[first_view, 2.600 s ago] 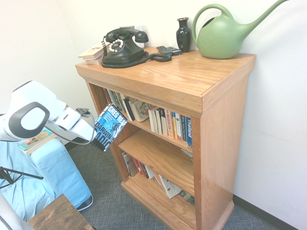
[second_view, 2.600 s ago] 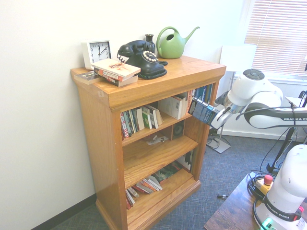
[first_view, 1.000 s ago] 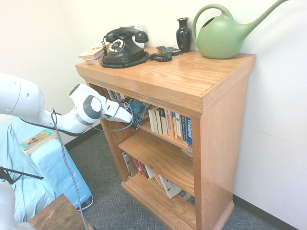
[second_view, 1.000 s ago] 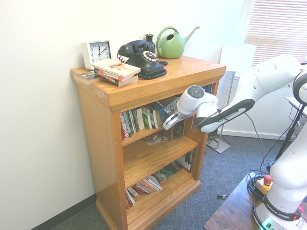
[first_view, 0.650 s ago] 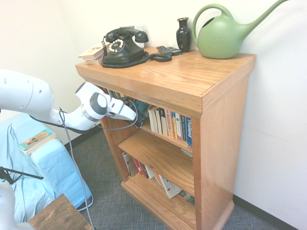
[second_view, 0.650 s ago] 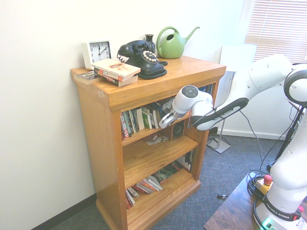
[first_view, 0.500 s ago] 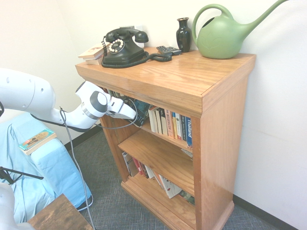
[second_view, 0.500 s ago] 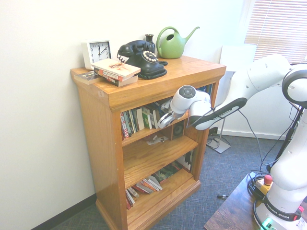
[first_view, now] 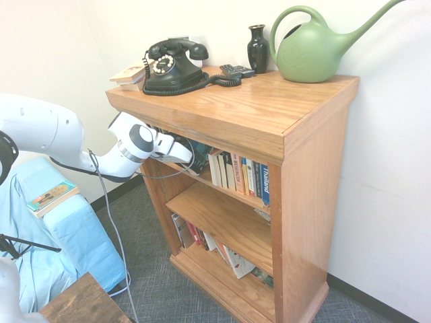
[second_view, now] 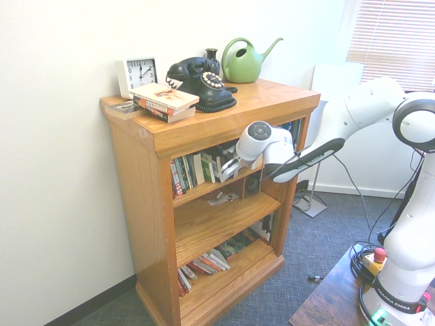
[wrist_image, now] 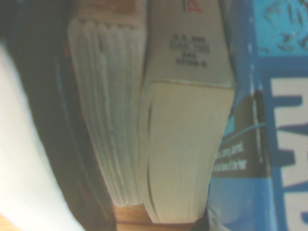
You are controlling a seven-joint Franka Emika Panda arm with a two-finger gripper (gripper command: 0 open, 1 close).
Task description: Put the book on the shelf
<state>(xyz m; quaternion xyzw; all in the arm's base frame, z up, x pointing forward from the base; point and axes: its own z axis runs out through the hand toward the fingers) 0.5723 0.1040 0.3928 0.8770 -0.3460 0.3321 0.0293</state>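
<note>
The tool (first_view: 187,160) pinches the blue paperback (first_view: 201,149); slide it gently, standing straight, toward the first exterior view's two o'clock, onto the shelf (first_view: 236,194).

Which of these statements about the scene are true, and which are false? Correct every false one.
1. The green watering can stands on top of the bookcase. True.
2. The black telephone sits on the middle board. False: it is on top of the bookcase.
3. The gripper is at the upper inner shelf. True.
4. The cover of the book in the gripper is plain red. False: it is blue, with pale lettering.
5. The white clock lies on the floor. False: it stands on top of the bookcase, by the stacked books.
</note>
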